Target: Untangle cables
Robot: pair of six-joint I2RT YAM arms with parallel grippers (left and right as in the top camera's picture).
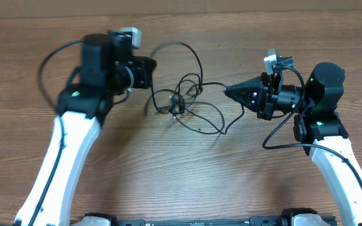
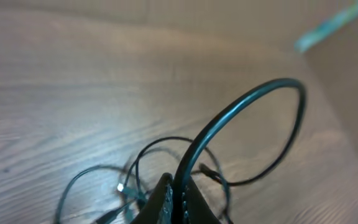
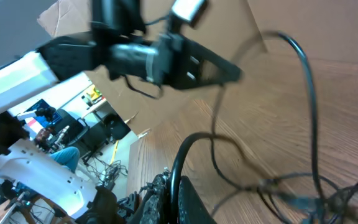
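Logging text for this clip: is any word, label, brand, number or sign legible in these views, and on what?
No text can be read in any view.
The cables and the wooden table show no markings.
Right wrist view: a yellow item in the background room may carry print, but it is too small and blurred to read.
Left wrist view: the teal strip is blurred and shows no text.

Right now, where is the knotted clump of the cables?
Overhead view: the knotted clump is near the centre of the wood table, between the left gripper and the right gripper, a bit lower in frame than both.
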